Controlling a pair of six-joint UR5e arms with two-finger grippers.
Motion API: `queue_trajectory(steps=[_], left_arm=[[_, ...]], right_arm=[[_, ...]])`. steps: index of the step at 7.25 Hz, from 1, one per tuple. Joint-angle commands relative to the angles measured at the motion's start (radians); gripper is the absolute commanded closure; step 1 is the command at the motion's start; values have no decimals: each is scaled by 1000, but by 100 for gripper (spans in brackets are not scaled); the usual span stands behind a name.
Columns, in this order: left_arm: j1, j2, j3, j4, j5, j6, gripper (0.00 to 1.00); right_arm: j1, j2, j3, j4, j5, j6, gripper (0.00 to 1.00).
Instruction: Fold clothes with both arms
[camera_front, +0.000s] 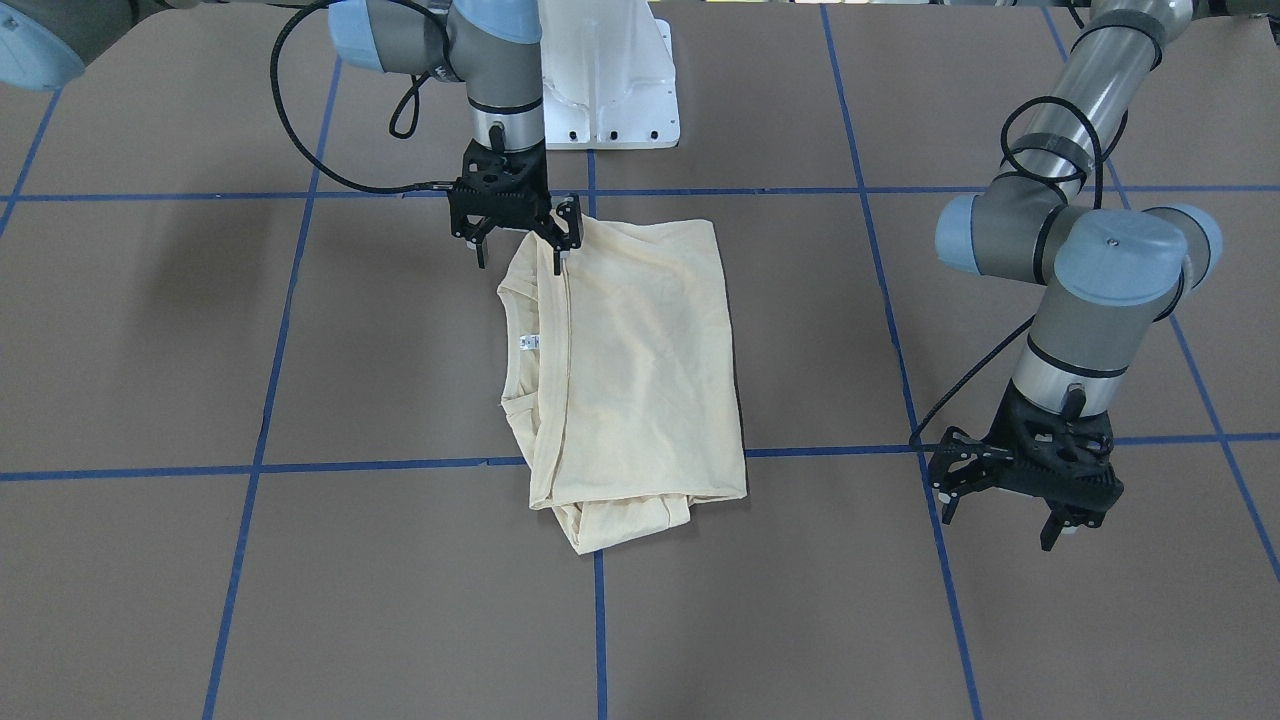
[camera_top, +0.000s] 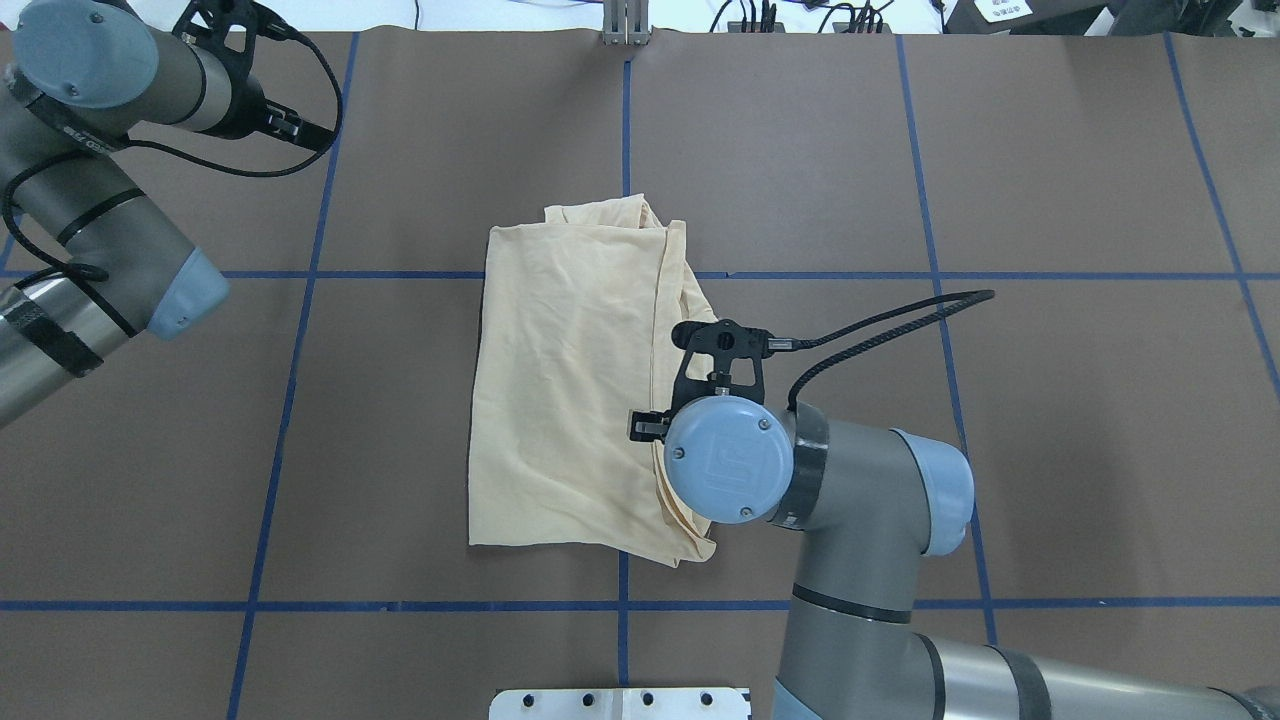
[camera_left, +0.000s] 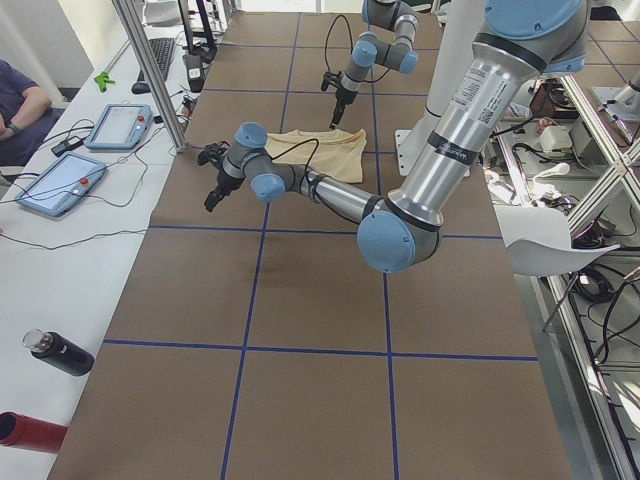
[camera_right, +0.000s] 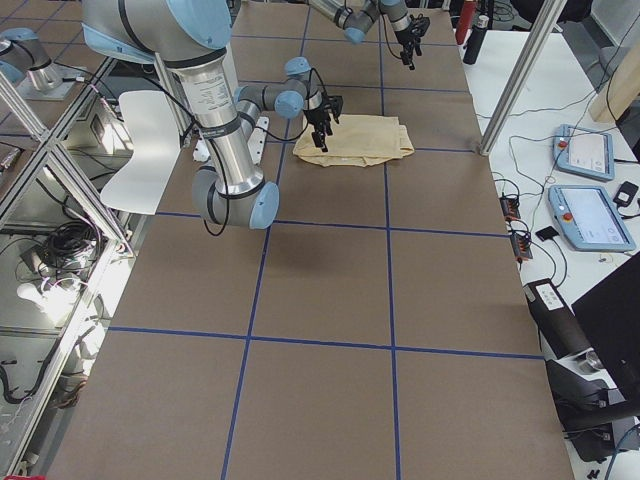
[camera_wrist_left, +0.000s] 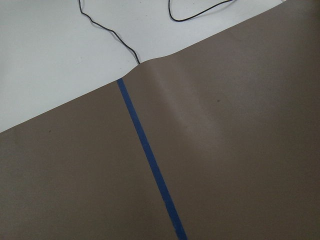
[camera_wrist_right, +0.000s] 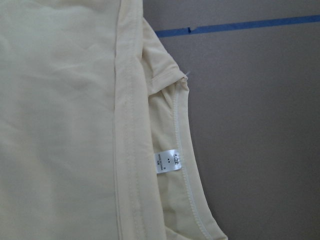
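Folded T-shirt (camera_front: 630, 370) lies on the tabletop (camera_front: 150, 350), right claw (camera_front: 520, 248) spread open over its corner by the white pedestal (camera_front: 610, 80), left claw (camera_front: 997, 525) also open, well apart.

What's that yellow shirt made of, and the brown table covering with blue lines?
The shirt looks like thin, matte knit, probably cotton jersey: fine wrinkles, stitched hems. The table cover looks like matte brown paper or card; its edge buckles slightly. The blue lines look like stuck-on tape.
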Motion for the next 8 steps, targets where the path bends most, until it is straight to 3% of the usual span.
queue_trajectory(steps=[1,5,8], left_arm=[[0,2,-2,0,0,0,0],[0,0,-2,0,0,0,0],[0,0,0,0,0,0,0]], right_arm=[[1,95,-136,-52,85,-96,0],[-1,119,-218,-56,120,-185,0],[1,111,-200,-127,120,-256,0]])
